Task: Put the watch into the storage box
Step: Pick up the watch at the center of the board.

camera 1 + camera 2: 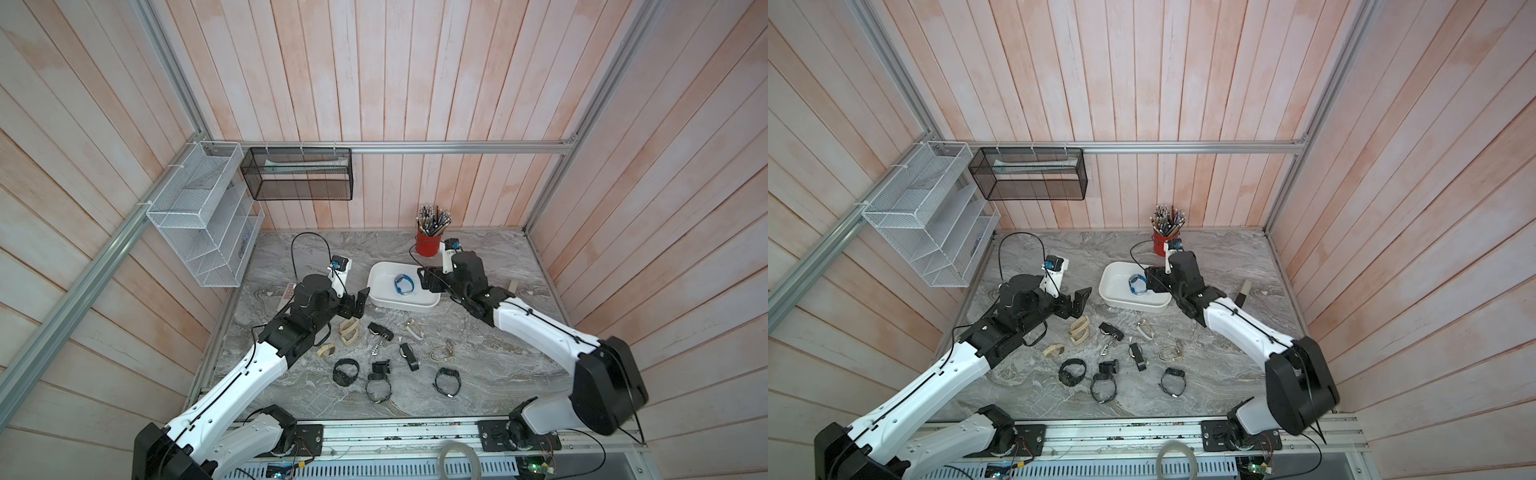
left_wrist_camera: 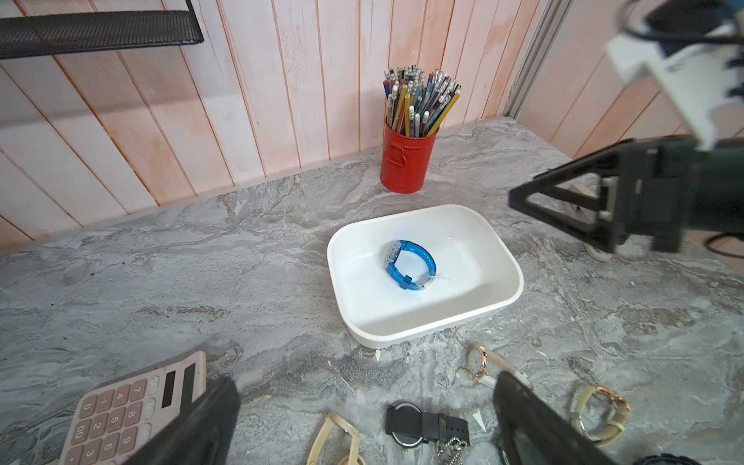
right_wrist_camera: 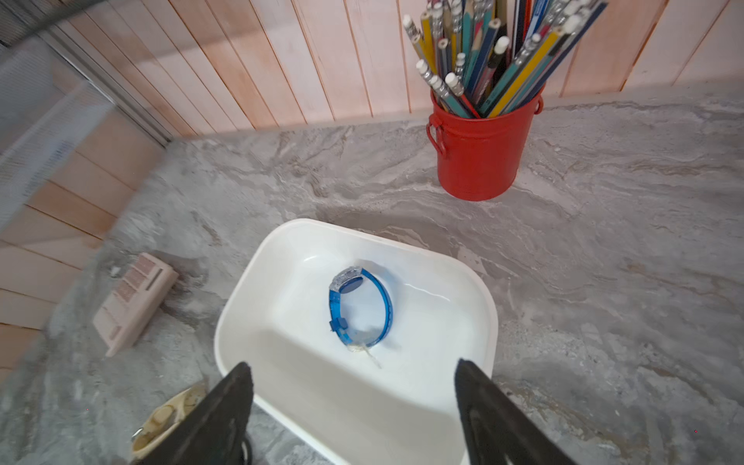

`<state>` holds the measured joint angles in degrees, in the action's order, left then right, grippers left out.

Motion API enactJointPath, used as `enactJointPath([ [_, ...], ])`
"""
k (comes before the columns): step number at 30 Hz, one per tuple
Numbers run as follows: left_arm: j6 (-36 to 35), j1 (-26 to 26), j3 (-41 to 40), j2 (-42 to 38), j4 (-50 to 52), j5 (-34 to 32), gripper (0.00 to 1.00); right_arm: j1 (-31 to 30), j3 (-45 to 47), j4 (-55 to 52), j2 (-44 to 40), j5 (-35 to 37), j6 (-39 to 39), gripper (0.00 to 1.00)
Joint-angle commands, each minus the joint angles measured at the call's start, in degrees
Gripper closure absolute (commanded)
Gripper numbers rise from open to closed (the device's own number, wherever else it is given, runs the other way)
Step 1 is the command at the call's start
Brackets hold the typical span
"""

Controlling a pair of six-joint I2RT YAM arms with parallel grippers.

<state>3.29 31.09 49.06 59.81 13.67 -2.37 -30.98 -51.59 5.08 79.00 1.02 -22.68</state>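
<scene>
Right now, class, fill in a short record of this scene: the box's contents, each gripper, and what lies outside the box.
storage box: white tub, upright, no lid
inside it: one blue watch, lying on the floor of the tub
right gripper: open, empty, at the tub's edge
left gripper: open, empty, apart from the tub
outside the tub: other watches, red pen cup, pink calculator

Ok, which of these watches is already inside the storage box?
The blue-strapped watch: it alone lies inside the white storage box. All the others, black or beige, lie out on the table.
</scene>
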Motion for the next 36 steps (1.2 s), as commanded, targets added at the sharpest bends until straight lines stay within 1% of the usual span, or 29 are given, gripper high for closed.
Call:
enactJointPath([
  [1, 0.8, 0.2, 0.8, 1.1, 1.7, 1.3, 0.0, 0.0, 8.7, 11.0, -5.4, -3.2, -0.9, 0.14],
  [2, 3.1, 0.2, 1.1, 1.4, 2.5, 1.6, 0.0, 0.0, 9.6, 11.0, -6.8, -2.7, -0.8, 0.14],
  [5, 5.6, 0.2, 1.3, 2.0, 4.2, 2.6, 0.01, 0.2, 10.6, 11.0, -8.8, -1.0, -1.3, 0.14],
  [6, 6.6, 0.2, 1.3, 2.1, 5.0, 2.6, 0.02, 0.2, 10.2, 10.6, -8.8, -1.0, -1.2, 0.14],
  [7, 7.5, 0.2, 1.4, 2.1, 6.0, 2.5, 0.05, 0.3, 9.6, 10.2, -8.5, -1.2, -0.9, 0.14],
  [10, 9.5, 0.1, 1.0, 1.8, 8.5, 2.7, 0.21, 0.3, 8.5, 9.5, -7.3, -1.4, -0.1, 0.14],
  [12, 10.9, -0.1, 0.7, 1.6, 10.4, 2.8, 0.28, 0.3, 8.0, 9.7, -6.4, -2.2, -0.3, 0.13],
  [16, 13.8, -0.5, -2.8, 0.1, 11.7, 1.4, 0.3, 0.4, 8.2, 11.0, -5.2, -3.0, -1.3, 0.13],
  [19, 15.3, -1.0, -4.9, 0.2, 11.7, 1.7, 0.31, 0.3, 6.8, 9.5, -4.1, -4.3, -0.1, 0.13],
  [24, 17.0, -2.0, -2.5, 5.9, 13.8, 1.1, 0.37, 0.4, 7.5, 9.4, -4.6, -4.7, -0.3, 0.13],
  [27, 17.5, -2.5, -3.1, 8.5, 11.6, 3.1, 0.38, 0.3, 9.3, 10.6, -5.7, -4.5, -1.4, 0.13],
  [30, 17.5, -3.2, -3.4, 10.5, 10.1, 5.2, 0.44, 0.3, 9.5, 10.0, -6.6, -4.8, -1.3, 0.13],
  [36, 16.5, -4.1, -3.9, 14.0, 9.4, 5.1, 0.46, 0.3, 9.4, 8.9, -8.0, -5.1, -0.1, 0.13],
])
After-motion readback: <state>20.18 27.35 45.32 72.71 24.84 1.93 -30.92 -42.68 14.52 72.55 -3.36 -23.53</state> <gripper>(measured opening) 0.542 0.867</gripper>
